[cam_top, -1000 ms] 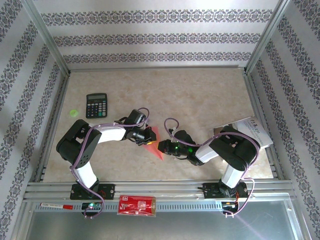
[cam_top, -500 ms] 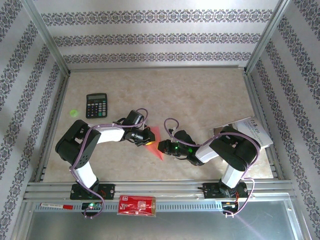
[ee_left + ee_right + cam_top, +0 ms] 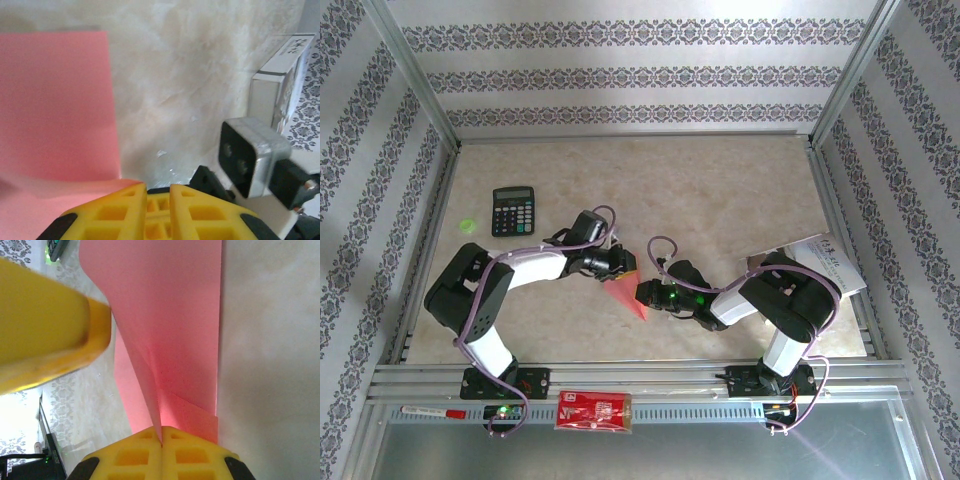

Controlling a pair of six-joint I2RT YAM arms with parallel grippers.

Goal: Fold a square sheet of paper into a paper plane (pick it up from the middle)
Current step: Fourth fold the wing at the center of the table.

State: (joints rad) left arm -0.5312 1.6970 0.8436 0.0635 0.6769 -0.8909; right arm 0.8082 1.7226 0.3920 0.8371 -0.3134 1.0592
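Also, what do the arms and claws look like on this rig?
The left arm and right arm have black joint housings, white links and lilac cables looping along them. A green light glows near the right wrist. The left claw and right claw have yellow fingers with a grid of square cut-outs and black corners.

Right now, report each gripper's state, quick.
Left gripper: nearly closed at the edge of the paper sheet; whether it grips cannot be told.
Right gripper: closed on the paper sheet.
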